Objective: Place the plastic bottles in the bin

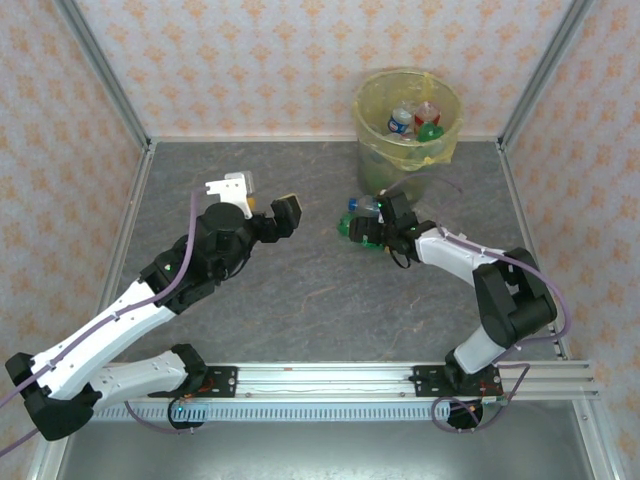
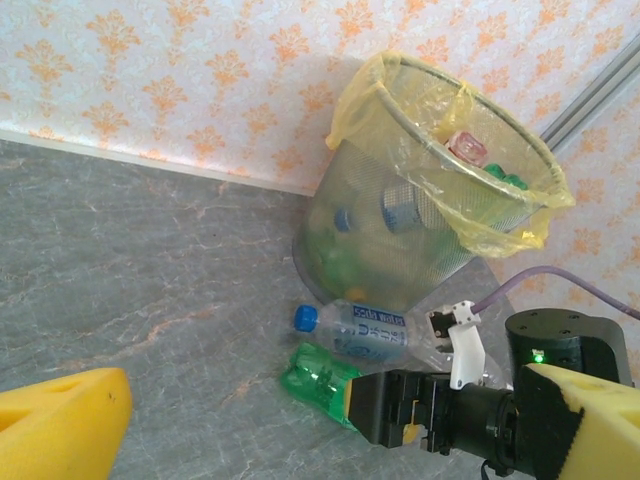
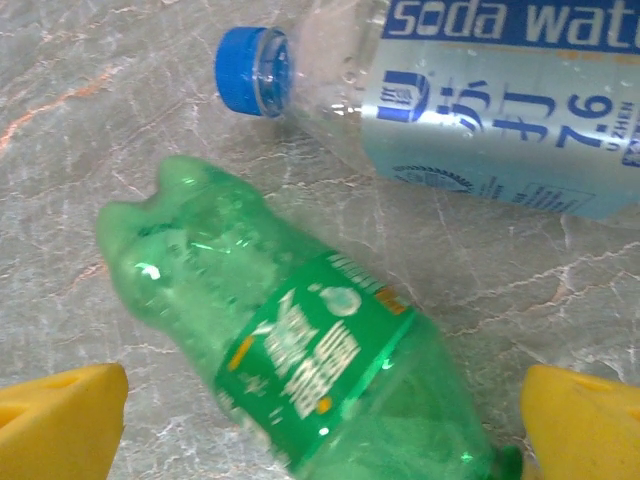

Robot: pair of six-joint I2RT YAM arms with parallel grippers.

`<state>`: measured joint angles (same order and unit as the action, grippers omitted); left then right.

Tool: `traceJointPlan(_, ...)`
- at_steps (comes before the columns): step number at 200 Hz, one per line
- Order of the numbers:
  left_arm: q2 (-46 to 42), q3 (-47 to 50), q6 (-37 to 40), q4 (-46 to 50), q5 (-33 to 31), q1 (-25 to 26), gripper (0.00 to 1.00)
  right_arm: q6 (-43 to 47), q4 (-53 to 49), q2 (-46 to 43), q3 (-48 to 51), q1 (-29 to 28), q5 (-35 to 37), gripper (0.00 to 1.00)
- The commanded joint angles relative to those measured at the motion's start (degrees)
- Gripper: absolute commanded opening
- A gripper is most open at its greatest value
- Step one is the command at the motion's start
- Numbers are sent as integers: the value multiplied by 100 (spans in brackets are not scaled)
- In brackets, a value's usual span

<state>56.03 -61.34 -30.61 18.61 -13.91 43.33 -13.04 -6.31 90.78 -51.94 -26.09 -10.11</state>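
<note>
Lying within spread right pincer (image 3: 320, 418) — green bottle (image 3: 300, 345), on table (image 3: 90, 130).

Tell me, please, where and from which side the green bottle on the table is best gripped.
Probably grip the green bottle across its labelled middle, coming from above: it lies on its side, widest there, with the right end effector open astride it.

Green bottle (image 3: 300, 370), green label; clear bottle (image 3: 480, 100), blue cap, blue label; pale-yellow bin (image 2: 400, 250); grey marbled table (image 1: 300, 310).

bin (image 1: 380, 165) top open, 2 btls (image 2: 365, 330) – by base
</note>
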Motion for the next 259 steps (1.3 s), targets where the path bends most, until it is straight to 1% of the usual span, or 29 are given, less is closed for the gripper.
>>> traceJointPlan(1, 57, -66, 14, -33, 39, -46, 99, 8, -165, -156, 178, -8, 275, 100)
traceJointPlan(17, 68, -78, 16, -42, 47, -48, 99, 129, -152, -194, 269, -3, 167, 100)
traceJointPlan(41, 48, -60, 17, -42, 16, -48, 99, 201, -173, -228, 339, -11, -250, 100)
traceJointPlan(71, 80, -62, 20, -59, 40, -48, 99, 37, -140, -247, 444, -105, -530, 96)
traceJointPlan(118, 110, -62, 39, -81, 38, -49, 99, -63, -125, -234, 508, -487, -310, 92)
traceJointPlan(176, 66, -16, 14, -63, 48, -46, 99, 132, -133, -192, 557, -572, -520, 86)
traceJointPlan(201, 44, 12, -6, -63, 40, -50, 99, 229, -202, -198, 643, -592, -493, 82)
traceJointPlan(216, 31, 45, -9, -101, 40, -48, 99, 276, -259, -180, 668, -607, -539, 78)
traceJointPlan(256, 105, 50, 2, -134, 79, -44, 99, 333, -279, -208, 745, -705, -527, 73)
traceJointPlan(259, 109, 44, 10, -138, 68, -46, 99, 340, -276, -204, 754, -705, -534, 72)
